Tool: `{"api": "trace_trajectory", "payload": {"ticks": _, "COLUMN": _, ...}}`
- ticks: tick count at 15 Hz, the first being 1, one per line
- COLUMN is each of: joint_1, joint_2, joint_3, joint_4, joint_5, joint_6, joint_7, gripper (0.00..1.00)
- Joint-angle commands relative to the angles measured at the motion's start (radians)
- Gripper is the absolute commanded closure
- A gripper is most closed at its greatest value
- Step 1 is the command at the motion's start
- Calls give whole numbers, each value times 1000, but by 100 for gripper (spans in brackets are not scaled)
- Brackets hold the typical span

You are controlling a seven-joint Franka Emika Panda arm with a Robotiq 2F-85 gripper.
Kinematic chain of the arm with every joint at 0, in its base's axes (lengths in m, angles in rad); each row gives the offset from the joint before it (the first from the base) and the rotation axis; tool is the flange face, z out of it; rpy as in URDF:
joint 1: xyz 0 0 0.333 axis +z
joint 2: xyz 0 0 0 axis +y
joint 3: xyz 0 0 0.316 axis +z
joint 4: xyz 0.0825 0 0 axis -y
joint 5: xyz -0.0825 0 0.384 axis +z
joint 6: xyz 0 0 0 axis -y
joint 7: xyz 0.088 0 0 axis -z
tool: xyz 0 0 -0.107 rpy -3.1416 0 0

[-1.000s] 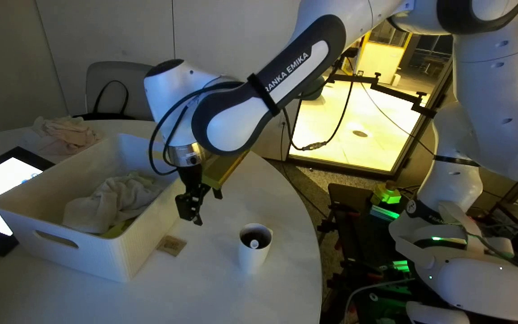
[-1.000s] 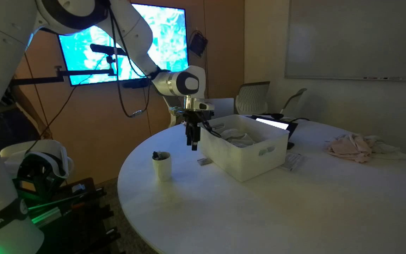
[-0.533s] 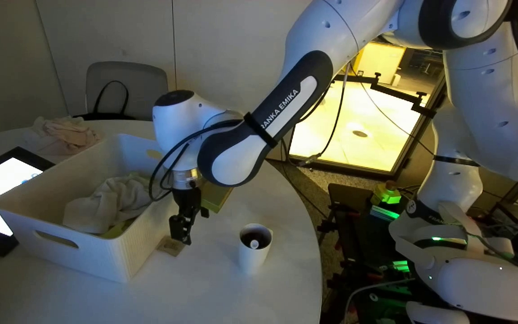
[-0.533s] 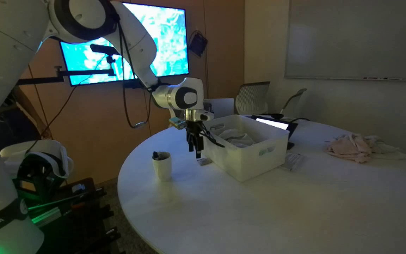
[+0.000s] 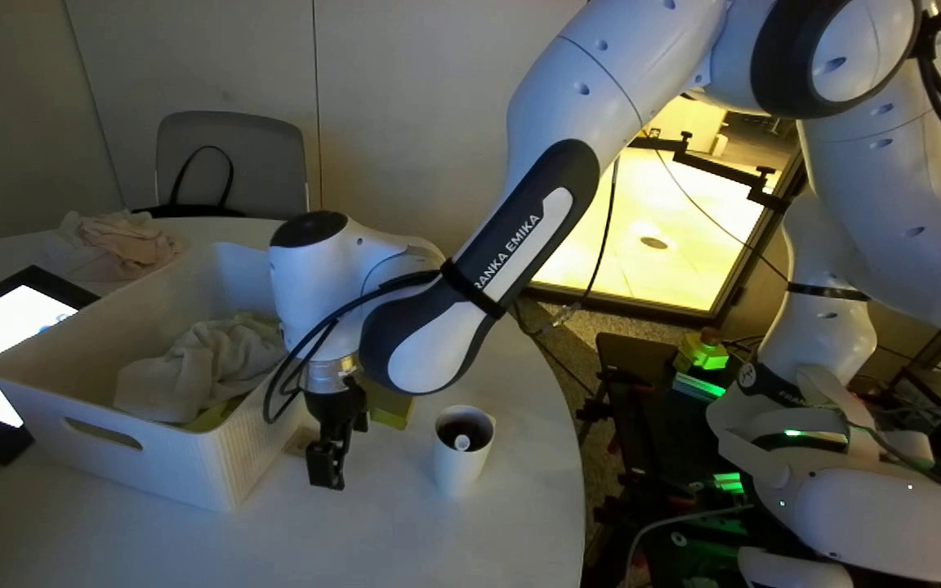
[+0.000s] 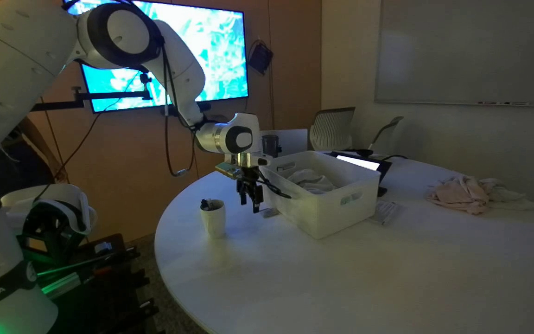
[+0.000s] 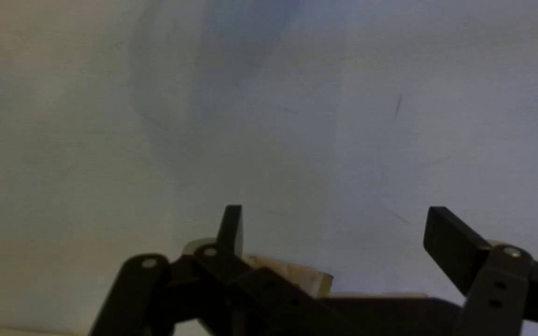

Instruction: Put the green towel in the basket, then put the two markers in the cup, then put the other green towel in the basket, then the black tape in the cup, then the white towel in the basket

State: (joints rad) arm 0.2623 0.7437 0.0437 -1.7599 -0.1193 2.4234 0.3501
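The big white plastic tub-shaped basket with sloping sides (image 5: 168, 461) sits on the round white tabletop (image 6: 364, 278). In an exterior view, the soft off-white wrinkly cloth towel (image 5: 201, 359) lies in a heap inside the basket. Pale yellow-green cloth (image 5: 213, 416) peeks out from under it at 6 o'clock and again near 2 o'clock; I cannot tell if it is one towel or two.

In an exterior view, the small white round cup (image 5: 456, 469) stands upright, apart from the basket, between 3 and 4 o'clock from it. A pale round end (image 5: 461, 443) shows inside the cup, and in an exterior view some dark bits (image 6: 205, 204) poke up over its rim, all too small to name.

The black two-fingered end effector (image 7: 334, 217) hangs over the tabletop between the basket and the cup. In the wrist view, its fingers (image 7: 453, 252) are spread wide, at 7 and 4 o'clock, with tabletop showing in the gap. A small flat brown card (image 7: 306, 277) lies near 6 o'clock, partly hidden by a finger.

In an exterior view, a crumpled heap of pink and white cloth (image 5: 127, 241) lies near 12 o'clock from the basket.
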Motion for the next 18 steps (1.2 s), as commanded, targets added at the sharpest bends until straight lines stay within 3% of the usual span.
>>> {"api": "trace_trajectory", "payload": {"ticks": 1, "joint_1": 16, "joint_2": 41, "joint_3": -3, "joint_4": 58, "joint_5": 3, "joint_6": 24, "joint_7": -48, "gripper": 0}}
{"api": "trace_trajectory", "payload": {"ticks": 18, "joint_1": -12, "joint_2": 166, "joint_3": -13, "joint_4": 219, "joint_5": 51, "joint_6": 62, "joint_7": -60, "gripper": 0}}
